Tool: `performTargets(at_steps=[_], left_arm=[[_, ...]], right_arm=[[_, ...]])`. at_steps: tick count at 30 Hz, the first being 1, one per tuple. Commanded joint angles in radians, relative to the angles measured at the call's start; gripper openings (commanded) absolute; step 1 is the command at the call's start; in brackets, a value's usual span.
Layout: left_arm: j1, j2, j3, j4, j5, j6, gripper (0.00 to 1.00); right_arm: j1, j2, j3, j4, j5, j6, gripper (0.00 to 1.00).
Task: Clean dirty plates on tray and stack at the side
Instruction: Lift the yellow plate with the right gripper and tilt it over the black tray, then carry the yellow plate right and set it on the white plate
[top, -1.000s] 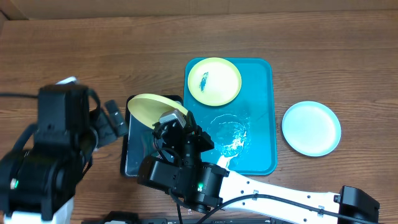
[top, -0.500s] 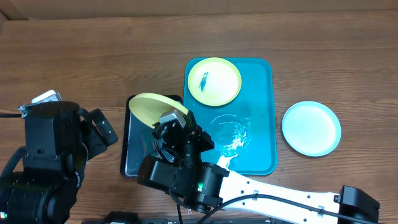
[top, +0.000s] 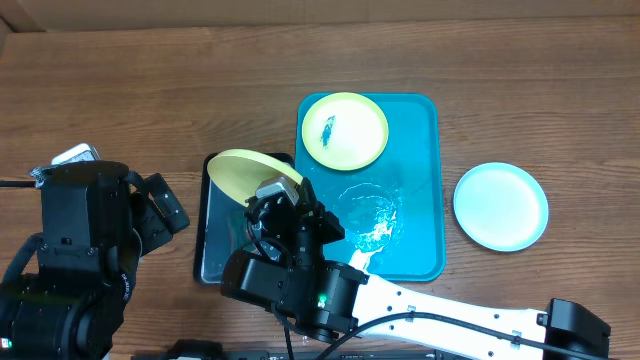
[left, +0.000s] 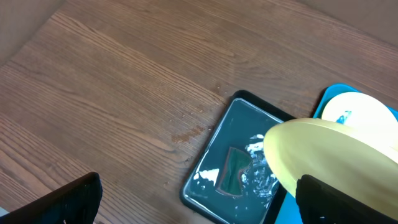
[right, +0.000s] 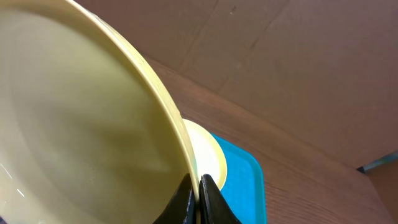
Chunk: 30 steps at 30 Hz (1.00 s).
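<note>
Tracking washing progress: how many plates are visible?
3: smeared plate on the tray; yellow plate held by the right gripper over the black basin; pale blue plate on the table.

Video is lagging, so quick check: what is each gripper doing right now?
Left gripper: open, holding nothing.
Right gripper: closed on the rim of a yellow-green plate, tilted above the black basin.
</note>
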Motion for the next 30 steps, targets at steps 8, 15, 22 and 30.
performTargets(at_steps=[8, 15, 22, 30], left_arm=[[0.003, 0.000, 0.010, -0.002, -0.023, -0.016, 1.00], [0.003, 0.000, 0.010, -0.002, -0.023, -0.016, 1.00], [0.003, 0.000, 0.010, -0.002, -0.023, -0.016, 1.00], [0.003, 0.000, 0.010, -0.002, -0.023, -0.016, 1.00]], right_arm=[[0.006, -0.007, 0.013, 0.004, 0.025, 0.003, 0.04], [0.003, -0.007, 0.013, 0.003, 0.012, 0.039, 0.04], [-0.180, -0.007, 0.013, -0.008, -0.505, 0.346, 0.04], [-0.629, -0.057, 0.026, -0.027, -1.344, 0.380, 0.04]])
